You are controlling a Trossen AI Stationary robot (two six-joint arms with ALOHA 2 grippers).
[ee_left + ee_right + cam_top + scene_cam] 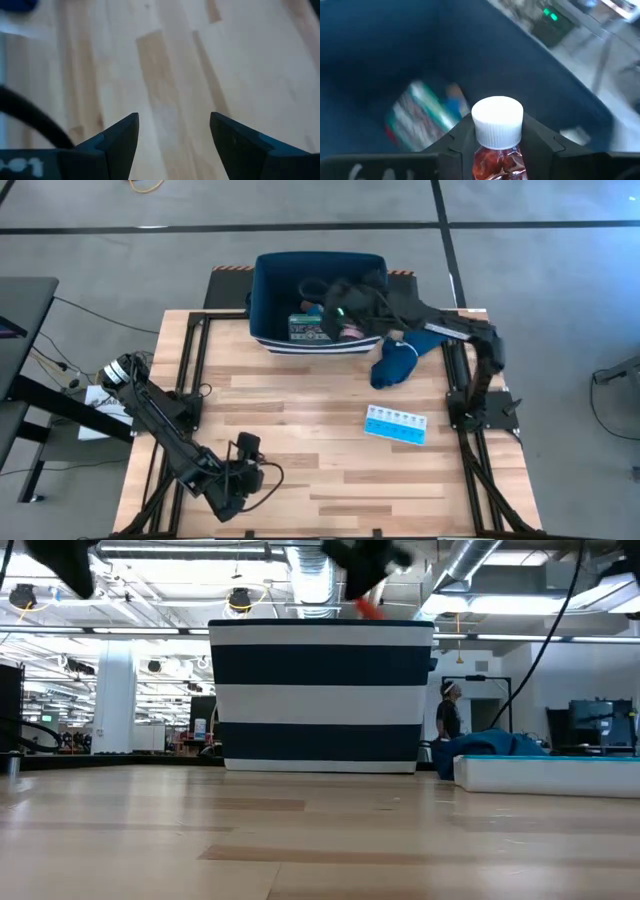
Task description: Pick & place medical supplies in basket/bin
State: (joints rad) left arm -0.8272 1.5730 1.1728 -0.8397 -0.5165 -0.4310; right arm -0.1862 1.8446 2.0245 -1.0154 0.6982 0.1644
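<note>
The tiny red-white bottle (497,131) sits between the fingers of my right gripper (497,131), which hovers over the dark navy basket (268,298) at the table's far edge. In the low view the gripper (365,575) hangs above the basket's rim (320,624). Inside the basket lie a green-white-red box (420,117) and a pink item (352,332). A light blue pill organizer (396,424) lies flat on the wood at the right. My left gripper (172,122) stands open over bare wood near the front left (240,480). My right gripper pinches the bottle's red-labelled body (492,162) between its two fingers (540,137), just below the white cap (497,117). The cap points forward past the fingertips. The bottle is lifted clear, above the basket's open top.
A soft blue cloth (395,363) lies beside the basket's right near corner, partly under my right arm. Black frame rails (190,370) run along both table sides. A person (449,720) stands far off in the room behind.
</note>
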